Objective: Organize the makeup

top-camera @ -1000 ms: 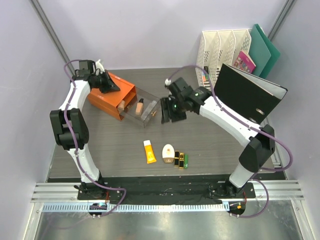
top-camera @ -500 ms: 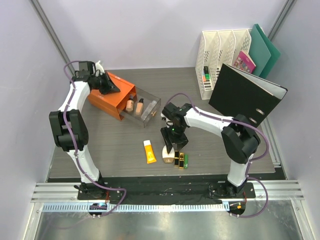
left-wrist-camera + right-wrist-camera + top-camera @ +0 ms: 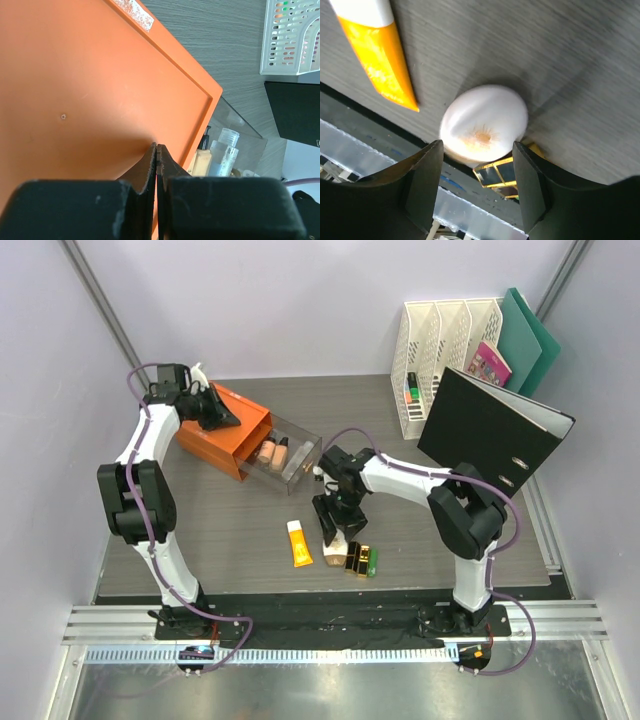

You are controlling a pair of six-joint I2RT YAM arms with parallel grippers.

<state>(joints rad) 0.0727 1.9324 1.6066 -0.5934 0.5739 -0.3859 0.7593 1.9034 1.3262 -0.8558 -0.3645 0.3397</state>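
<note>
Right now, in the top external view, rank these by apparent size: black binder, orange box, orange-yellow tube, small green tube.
Largest to smallest:
1. black binder
2. orange box
3. orange-yellow tube
4. small green tube
No two look alike enough to tie.

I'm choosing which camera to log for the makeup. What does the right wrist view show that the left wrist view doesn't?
Right wrist only: the cream oval compact inside the open right claw, an orange-yellow tube, a black-gold lipstick. Left wrist only: the shut left claw at the orange box, bottles in a clear drawer, a white mesh rack. Both: the grey wood-grain table.
</note>
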